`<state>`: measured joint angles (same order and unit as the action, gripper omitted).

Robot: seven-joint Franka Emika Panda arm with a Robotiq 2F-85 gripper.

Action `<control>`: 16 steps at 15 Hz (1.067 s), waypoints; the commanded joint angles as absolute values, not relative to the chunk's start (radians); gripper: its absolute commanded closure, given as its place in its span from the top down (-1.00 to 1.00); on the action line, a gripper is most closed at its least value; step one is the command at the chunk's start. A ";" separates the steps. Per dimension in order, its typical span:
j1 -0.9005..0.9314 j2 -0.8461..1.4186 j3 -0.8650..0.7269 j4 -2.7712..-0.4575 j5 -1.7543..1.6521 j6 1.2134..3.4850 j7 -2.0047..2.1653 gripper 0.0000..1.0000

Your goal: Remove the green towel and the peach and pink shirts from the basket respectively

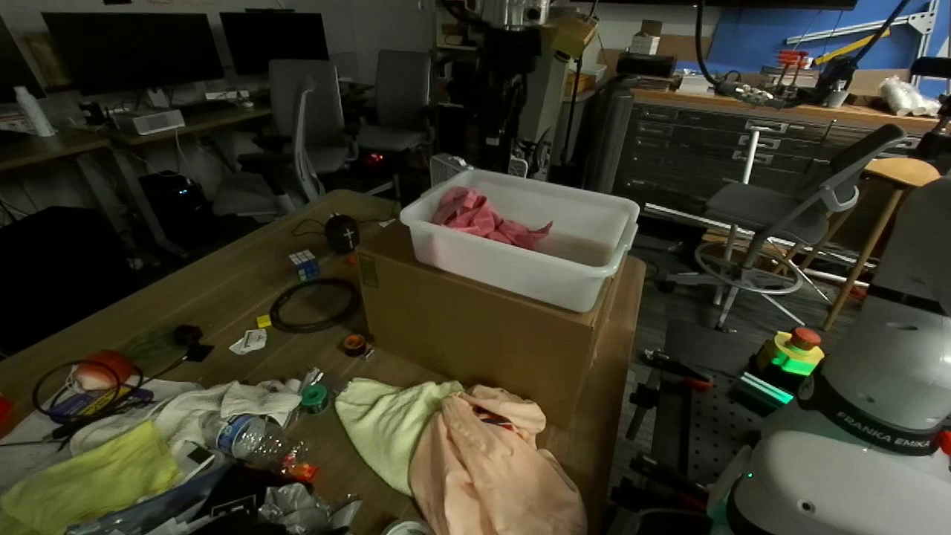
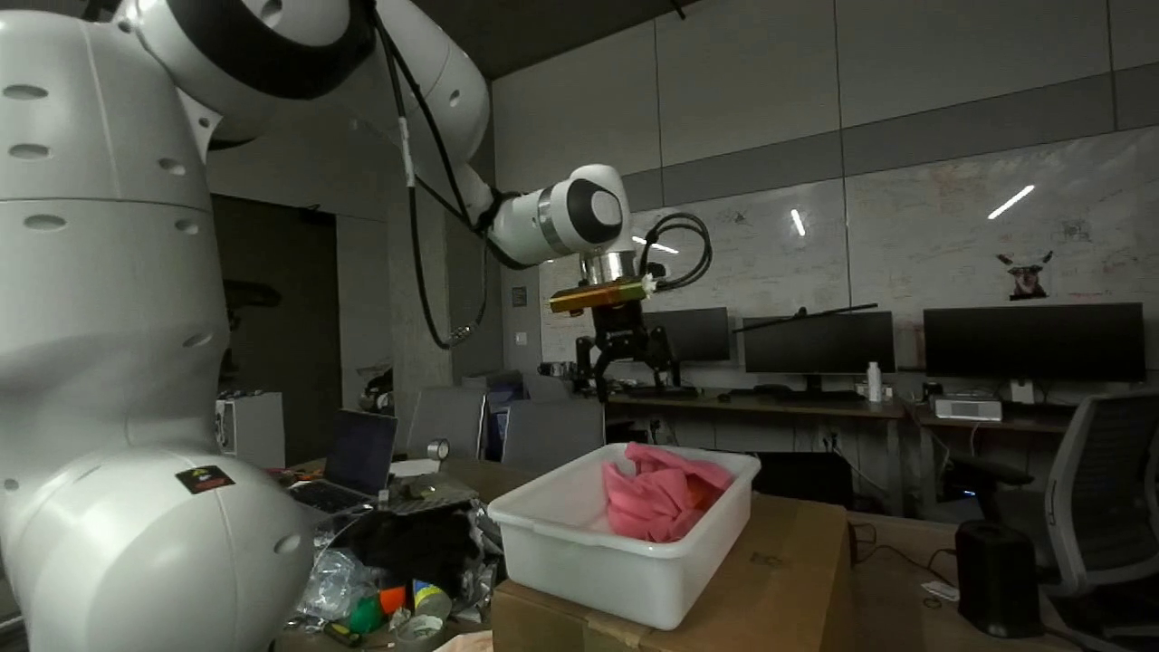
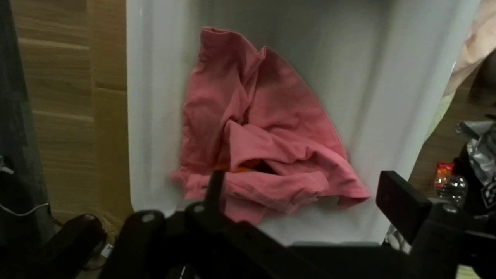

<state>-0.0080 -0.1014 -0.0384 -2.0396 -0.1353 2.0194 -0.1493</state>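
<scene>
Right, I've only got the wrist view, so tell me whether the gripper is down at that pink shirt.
Observer: It isn't. In an exterior view, the gripper hangs clear above the rim of the white plastic tub, with the pink shirt below.

Operator: Good. Now tell me what's down past the tub, upper right of my picture.

Observer: The peach shirt, lying on the wooden table and overlapping part of a pale green towel.

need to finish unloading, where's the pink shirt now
In an exterior view, the pink shirt lies toward the left end of the basket, which stands on the box.
</scene>
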 commanded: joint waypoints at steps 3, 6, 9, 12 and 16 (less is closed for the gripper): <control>-0.032 0.039 -0.048 -1.948 -0.015 2.076 -0.079 1.00; -0.038 0.096 -0.047 -1.913 -0.010 2.066 -0.051 1.00; -0.039 0.146 -0.046 -1.880 -0.033 2.040 -0.031 1.00; -0.040 0.190 -0.044 -1.856 -0.036 2.017 -0.052 1.00; -0.050 0.233 -0.043 -1.832 -0.017 1.978 -0.093 1.00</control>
<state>-0.0370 0.1923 -0.0460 -1.8910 -0.0325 2.0303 -0.0547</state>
